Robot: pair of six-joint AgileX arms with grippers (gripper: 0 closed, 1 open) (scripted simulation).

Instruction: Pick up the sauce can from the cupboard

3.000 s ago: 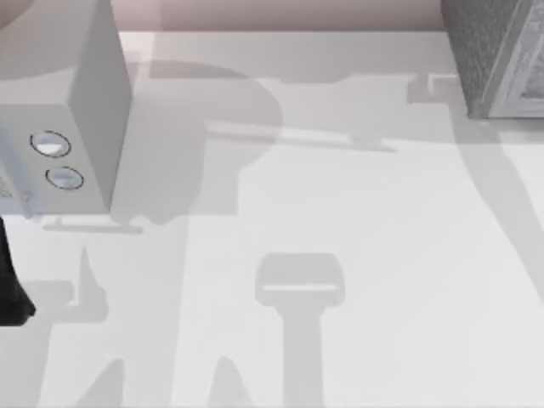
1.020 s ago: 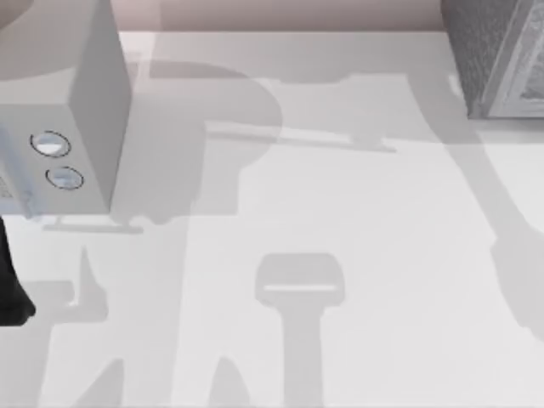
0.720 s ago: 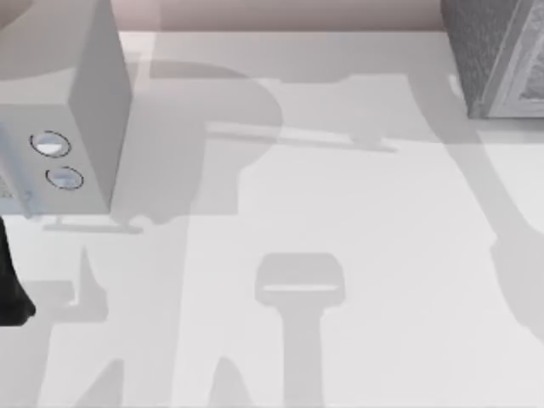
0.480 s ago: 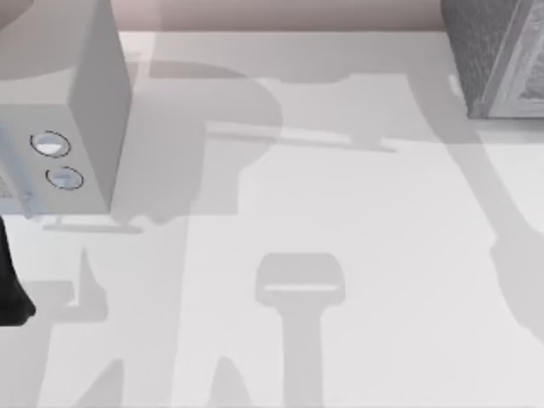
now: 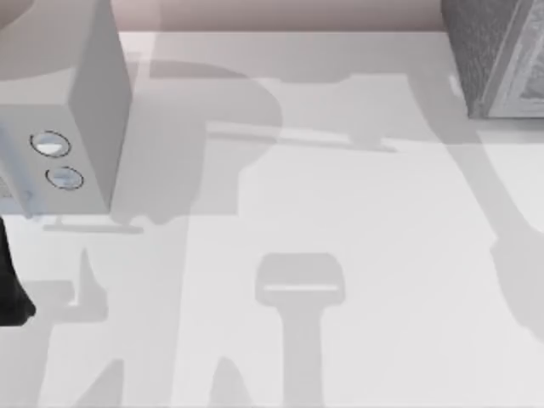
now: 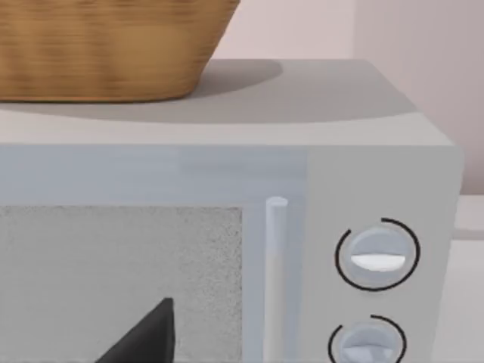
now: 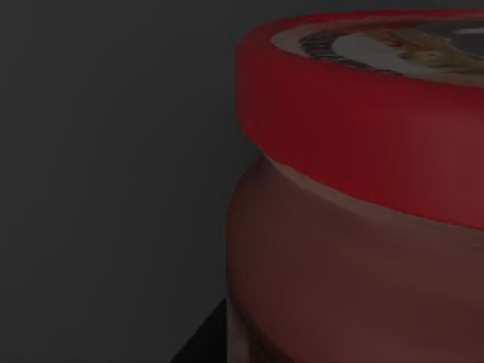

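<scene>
Right arm closing in on sauce can (image 7: 363, 189) inside the cupboard (image 5: 497, 51)
Finger state: cannot tell; centre can between pads, squeeze below red rim, lift straight; left arm parked by microwave (image 6: 302, 227)

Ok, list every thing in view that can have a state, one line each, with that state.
sauce can: upright, red-rimmed top up, close before the right wrist camera in a dim, dark-walled space.
cupboard: standing at the table's far right corner.
microwave: door shut, handle upright beside two dials.
wicker basket: resting on top of the microwave.
left arm: parked at the table's left edge.
</scene>
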